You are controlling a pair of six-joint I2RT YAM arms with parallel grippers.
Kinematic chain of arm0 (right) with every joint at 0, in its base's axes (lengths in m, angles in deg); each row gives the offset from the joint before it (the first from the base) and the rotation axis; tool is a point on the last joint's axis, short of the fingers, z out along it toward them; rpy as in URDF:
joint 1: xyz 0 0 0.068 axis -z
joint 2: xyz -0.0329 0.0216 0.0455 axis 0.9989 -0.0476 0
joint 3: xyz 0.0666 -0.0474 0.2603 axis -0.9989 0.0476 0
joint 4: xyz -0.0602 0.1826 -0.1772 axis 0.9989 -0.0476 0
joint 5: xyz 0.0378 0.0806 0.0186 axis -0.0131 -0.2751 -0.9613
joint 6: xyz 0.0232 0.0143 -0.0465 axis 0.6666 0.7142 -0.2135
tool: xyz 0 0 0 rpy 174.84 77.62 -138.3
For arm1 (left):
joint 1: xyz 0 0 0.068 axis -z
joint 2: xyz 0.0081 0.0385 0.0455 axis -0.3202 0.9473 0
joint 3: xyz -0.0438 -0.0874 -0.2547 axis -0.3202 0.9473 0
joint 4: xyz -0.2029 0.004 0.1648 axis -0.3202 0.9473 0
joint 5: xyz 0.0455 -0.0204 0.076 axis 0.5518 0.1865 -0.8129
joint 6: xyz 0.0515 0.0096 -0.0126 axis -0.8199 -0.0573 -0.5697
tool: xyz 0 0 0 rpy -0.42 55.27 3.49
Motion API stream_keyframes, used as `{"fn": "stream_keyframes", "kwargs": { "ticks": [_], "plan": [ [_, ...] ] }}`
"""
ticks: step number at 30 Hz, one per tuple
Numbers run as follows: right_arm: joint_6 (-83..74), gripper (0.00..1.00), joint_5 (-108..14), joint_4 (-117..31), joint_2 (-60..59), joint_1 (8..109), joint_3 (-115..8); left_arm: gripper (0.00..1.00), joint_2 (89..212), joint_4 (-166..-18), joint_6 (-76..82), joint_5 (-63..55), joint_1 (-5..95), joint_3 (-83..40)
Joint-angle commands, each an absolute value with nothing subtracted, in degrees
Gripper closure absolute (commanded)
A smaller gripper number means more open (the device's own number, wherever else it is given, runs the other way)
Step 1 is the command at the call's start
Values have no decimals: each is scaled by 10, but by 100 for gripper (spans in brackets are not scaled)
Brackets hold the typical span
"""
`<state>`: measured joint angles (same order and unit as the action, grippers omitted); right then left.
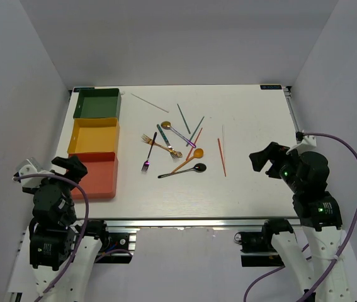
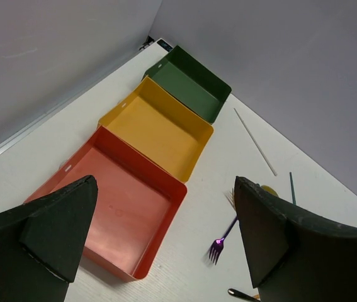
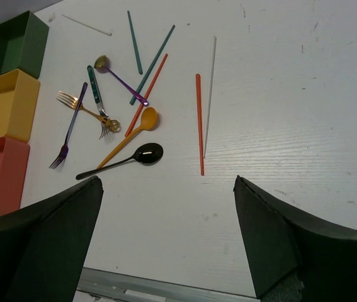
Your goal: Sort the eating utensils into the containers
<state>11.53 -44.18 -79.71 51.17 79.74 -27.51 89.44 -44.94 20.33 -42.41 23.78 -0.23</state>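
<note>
While both pincers, left and right, hover apart (holding nothing), utensils lie scattered, trays empty alongside for sorting.

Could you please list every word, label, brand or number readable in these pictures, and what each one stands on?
None can be read.
The green tray, yellow tray and orange-red tray are plain.
The utensils, such as the black spoon, carry no visible marking.
Dark tags at the table far corners are too small to read.
</note>
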Motion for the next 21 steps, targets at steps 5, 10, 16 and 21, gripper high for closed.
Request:
{"fn": "stream_keyframes", "kwargs": {
  "ticks": [5, 10, 16, 21],
  "plan": [
    [111, 11, -430, -761, 528, 795, -260, 2, 911, -491, 198, -423, 239, 22],
    [122, 11, -425, -751, 527, 795, -252, 2, 918, -499, 209, -423, 239, 35],
    [176, 11, -478, -672, 498, 795, -213, 2, 942, -505, 208, -408, 239, 39],
    [200, 11, -455, -611, 350, 795, -226, 2, 944, -505, 212, -414, 239, 40]
  ]
}}
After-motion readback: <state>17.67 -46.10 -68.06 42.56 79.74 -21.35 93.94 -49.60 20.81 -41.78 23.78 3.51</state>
